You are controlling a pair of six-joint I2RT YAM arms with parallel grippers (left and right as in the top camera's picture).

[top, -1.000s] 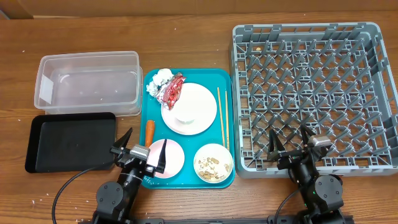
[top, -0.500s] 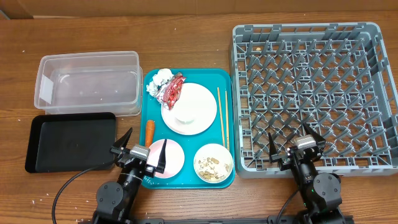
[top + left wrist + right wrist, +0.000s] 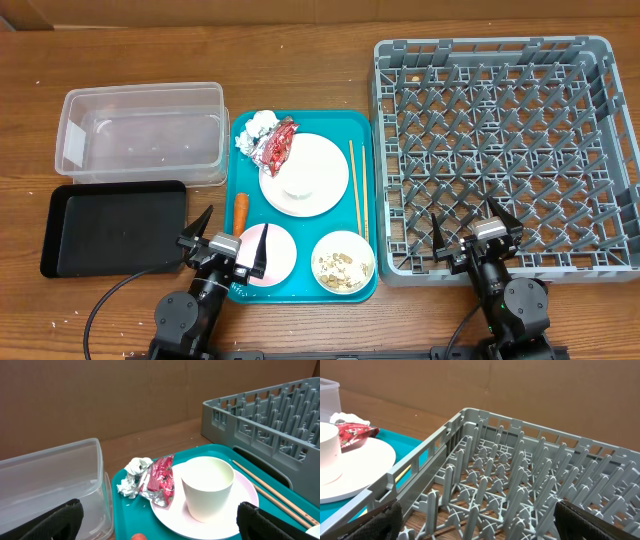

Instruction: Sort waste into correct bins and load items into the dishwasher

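Overhead: the left tool (image 3: 232, 238) gapes wide and empty at the edge of the pale pink round plate (image 3: 275, 255), which lies on the teal plastic tray (image 3: 340, 122). The right tool (image 3: 467, 225), equally wide and empty, sits at the near edge of the grey lattice dish rack (image 3: 495, 150).

Left wrist: a small white cup (image 3: 207, 489) stands on a round white plate (image 3: 172, 520), with the red shiny wrapper (image 3: 160, 480) beside it.

Right wrist: the rack's pegs stand ahead.

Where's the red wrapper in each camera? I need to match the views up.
Overhead: the red wrapper lies at the top left of the teal tray, between the crumpled napkin and the large white plate.
Left wrist: centre of the picture, just left of the white cup.
Right wrist: far left edge, behind the cup.
Shared landmark: the white cup on the large plate.
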